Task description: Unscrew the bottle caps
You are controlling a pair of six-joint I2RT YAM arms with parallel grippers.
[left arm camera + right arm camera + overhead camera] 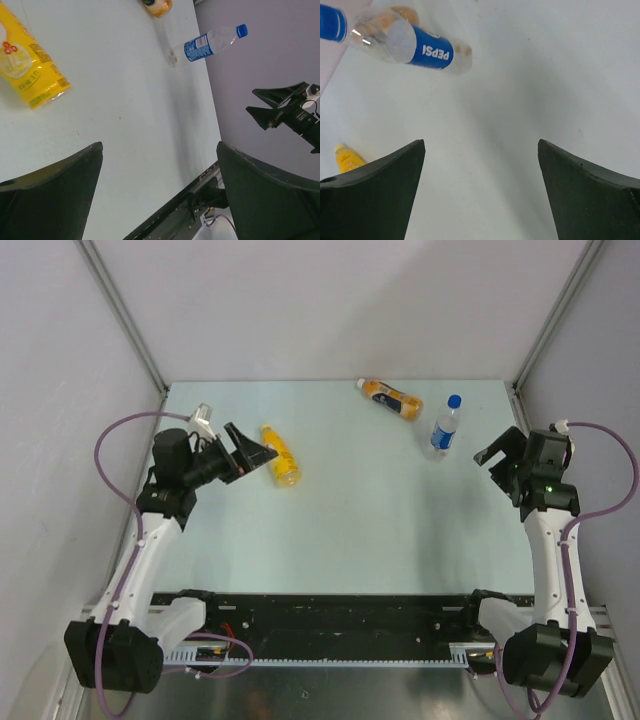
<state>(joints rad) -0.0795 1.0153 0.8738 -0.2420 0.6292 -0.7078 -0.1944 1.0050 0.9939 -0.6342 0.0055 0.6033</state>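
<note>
Three bottles are on the pale table. The yellow bottle (pixel 281 455) lies on its side, its yellow cap (pixel 267 428) pointing away; my left gripper (pixel 254 444) hovers open right beside it, holding nothing. The orange bottle (pixel 392 398) lies at the back with a white cap (pixel 361 384). The clear blue-labelled bottle (pixel 445 428) stands upright with a blue cap (pixel 455 400). My right gripper (pixel 497 454) is open and empty, a short way right of it. In the left wrist view the yellow bottle (pixel 26 66) is far left of the open gripper (pixel 160 150). The right wrist view shows the clear bottle (pixel 415 47) beyond the open gripper (pixel 481 145).
Grey walls with metal corner posts (pixel 125 315) enclose the table on three sides. A black rail (pixel 340 625) runs along the near edge between the arm bases. The right arm's gripper (pixel 280 106) appears in the left wrist view, off past the table's edge.
</note>
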